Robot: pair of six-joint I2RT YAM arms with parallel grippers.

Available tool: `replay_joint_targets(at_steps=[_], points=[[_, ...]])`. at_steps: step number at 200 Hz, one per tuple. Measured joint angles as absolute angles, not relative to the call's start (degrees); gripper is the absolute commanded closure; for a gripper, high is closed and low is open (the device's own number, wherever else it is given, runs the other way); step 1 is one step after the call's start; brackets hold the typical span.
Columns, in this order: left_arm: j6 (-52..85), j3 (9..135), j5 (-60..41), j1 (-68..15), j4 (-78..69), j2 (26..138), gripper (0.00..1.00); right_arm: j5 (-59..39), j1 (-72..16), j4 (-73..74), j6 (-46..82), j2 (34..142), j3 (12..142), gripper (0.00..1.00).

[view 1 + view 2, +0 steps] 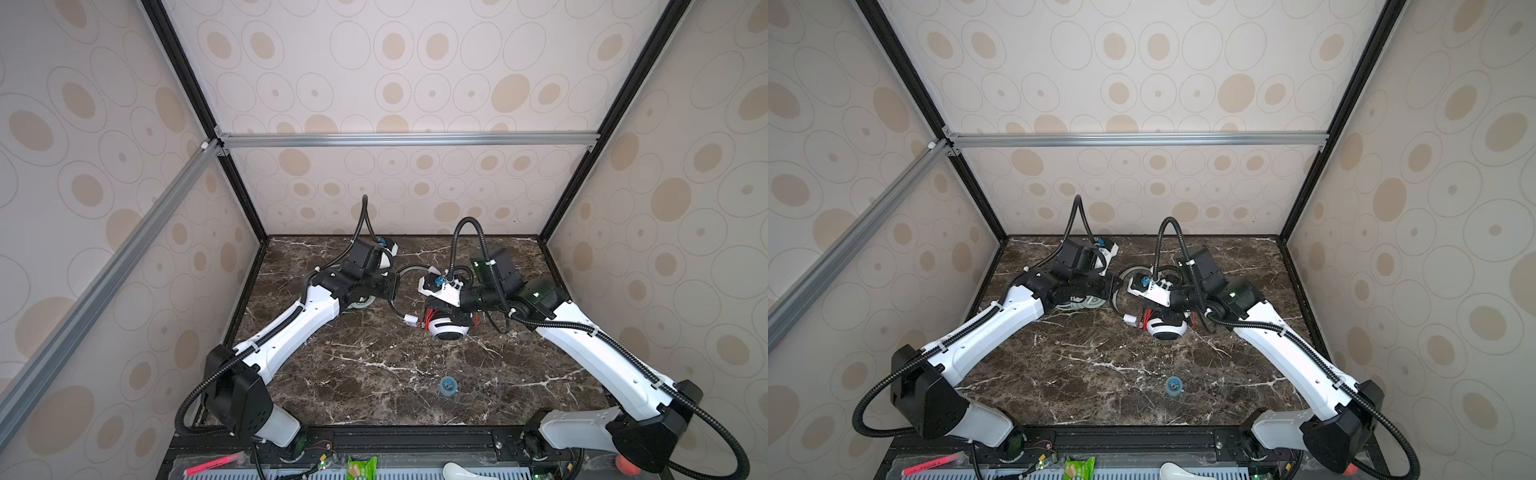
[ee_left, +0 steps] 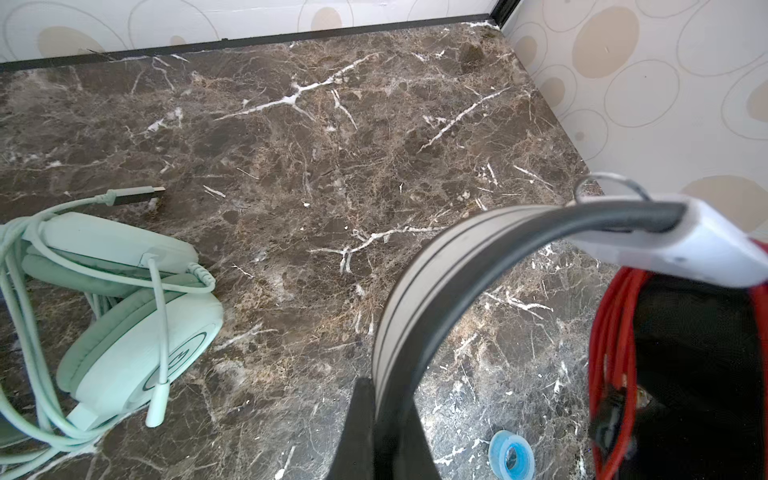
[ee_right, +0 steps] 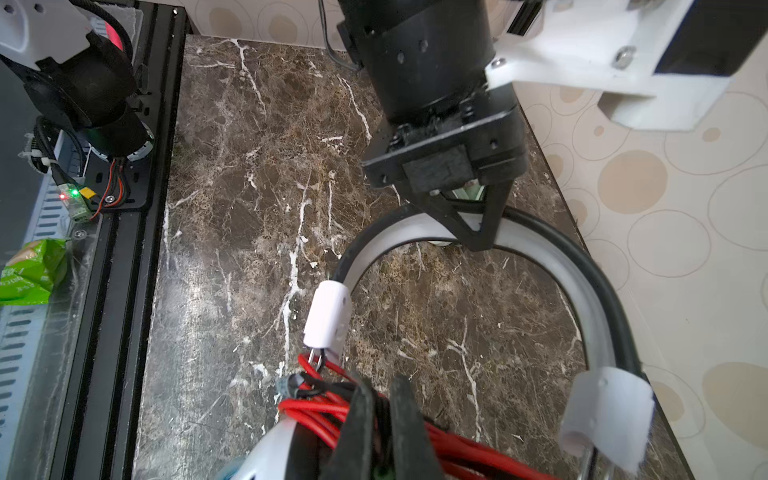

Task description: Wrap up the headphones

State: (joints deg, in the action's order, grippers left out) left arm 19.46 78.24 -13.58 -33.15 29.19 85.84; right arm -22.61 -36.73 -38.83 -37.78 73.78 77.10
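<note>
Right end effector (image 3: 384, 428): pinching red cord (image 3: 320, 409). Left end effector (image 2: 384, 432): clamped on headband (image 2: 401, 299). Likely risk: coiled loops springing loose once released.

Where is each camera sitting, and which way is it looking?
Both top views: high above the table's front, looking down toward the back wall; left arm and right arm show.
Left wrist: on the left arm, looking past the left gripper, shut on the headband, at the mint green headset and blue tape roll.
Right wrist: on the right arm, looking past the right gripper, shut on the red cord, at the left gripper.
Shared: both wrist views show headband and red cord.
</note>
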Motion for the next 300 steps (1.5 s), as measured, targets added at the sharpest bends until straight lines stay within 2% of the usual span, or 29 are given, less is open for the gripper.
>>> replay_joint_targets(at_steps=[29,60,132,187,300], points=[[19.5,78.2,-13.6,-32.8,29.2,85.8,1.0,-22.0,-36.6,-37.4,-37.8,73.2,75.4,0.9],[19.4,78.2,-13.8,-32.5,29.4,85.8,1.0,-22.2,-35.1,-34.9,-36.4,72.8,73.5,0.8],[19.4,78.2,-13.8,-31.5,30.3,85.8,1.0,-22.5,-33.7,-30.5,-34.3,73.4,73.2,0.79],[19.4,78.2,-12.9,-31.5,32.2,85.8,1.0,-22.5,-33.6,-30.4,-33.3,73.1,73.2,0.6],[19.3,79.8,-9.6,-31.3,35.2,86.8,1.0,-20.1,-33.3,-28.9,-29.3,70.5,73.3,0.5]])
